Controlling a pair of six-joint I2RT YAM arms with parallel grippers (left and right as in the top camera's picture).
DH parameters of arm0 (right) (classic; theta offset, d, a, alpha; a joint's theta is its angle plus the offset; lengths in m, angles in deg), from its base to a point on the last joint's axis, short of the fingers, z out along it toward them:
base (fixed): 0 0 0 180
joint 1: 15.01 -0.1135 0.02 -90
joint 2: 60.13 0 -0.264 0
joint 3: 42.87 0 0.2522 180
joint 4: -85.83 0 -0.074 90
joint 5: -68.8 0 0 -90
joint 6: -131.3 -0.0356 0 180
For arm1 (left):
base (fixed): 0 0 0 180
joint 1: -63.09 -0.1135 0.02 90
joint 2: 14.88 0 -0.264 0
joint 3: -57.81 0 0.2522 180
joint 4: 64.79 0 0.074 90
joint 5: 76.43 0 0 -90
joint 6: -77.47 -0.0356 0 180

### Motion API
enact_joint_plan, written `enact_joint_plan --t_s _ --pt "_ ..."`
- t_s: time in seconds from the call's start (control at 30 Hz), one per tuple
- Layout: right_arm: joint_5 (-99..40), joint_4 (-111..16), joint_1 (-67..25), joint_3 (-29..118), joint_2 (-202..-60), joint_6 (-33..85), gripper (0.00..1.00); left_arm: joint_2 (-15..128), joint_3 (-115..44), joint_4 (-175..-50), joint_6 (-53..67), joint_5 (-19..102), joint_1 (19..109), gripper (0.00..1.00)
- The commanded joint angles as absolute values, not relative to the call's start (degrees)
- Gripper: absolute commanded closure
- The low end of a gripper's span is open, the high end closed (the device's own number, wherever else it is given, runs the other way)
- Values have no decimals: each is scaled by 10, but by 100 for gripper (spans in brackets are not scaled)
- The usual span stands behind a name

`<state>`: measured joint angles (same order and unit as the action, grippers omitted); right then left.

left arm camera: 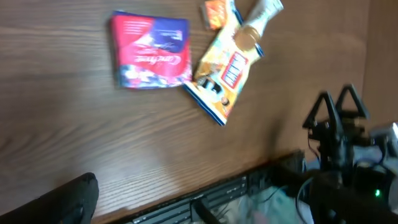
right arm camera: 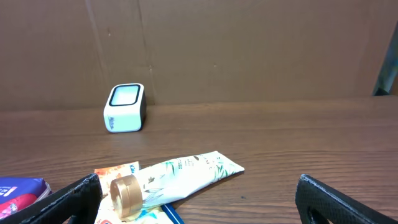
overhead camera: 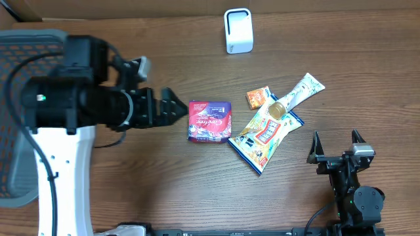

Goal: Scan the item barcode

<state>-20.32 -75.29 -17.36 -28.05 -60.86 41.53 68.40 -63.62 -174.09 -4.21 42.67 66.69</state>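
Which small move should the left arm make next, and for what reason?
Probably move the left gripper a little lower, so that its open jaws come closer to the near edge of the red packet. The packet lies flat on the table, unheld, well below the gripper, and the white scanner stands apart, farther back.

Right wrist view: red packet (right arm camera: 17, 190) cut by lower-left corner; snack bag (right arm camera: 146, 215) mostly below bottom edge; left wrist view: tube (left arm camera: 264, 12) cropped at top edge; packet print blurred; small orange sachet (left arm camera: 214, 14) lettering unreadable.
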Motion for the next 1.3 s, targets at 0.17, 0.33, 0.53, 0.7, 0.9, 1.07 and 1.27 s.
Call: enact_joint_plan --t_s 0.17,0.33,0.53,0.7,0.9,1.07,1.27 --pt "-198 -756 -175 -286 -603 418 0 684 -629 -1713 -42 388 736 0" --pt "-198 -756 -175 -286 -603 418 0 684 -620 -1657 2 369 742 0" --pt "-198 -756 -175 -286 -603 418 0 684 -603 -1614 4 363 742 0" --pt "-198 -756 -175 -286 -603 418 0 688 -601 -1602 4 291 742 0" --pt "-198 -758 -175 -286 -603 418 0 706 -601 -1578 4 250 742 0" --pt "-387 -781 -176 -286 -603 284 0 728 -601 -1579 13 250 742 0" --pt "-542 -924 -176 -286 -603 183 0 748 -601 -1580 13 252 742 0"
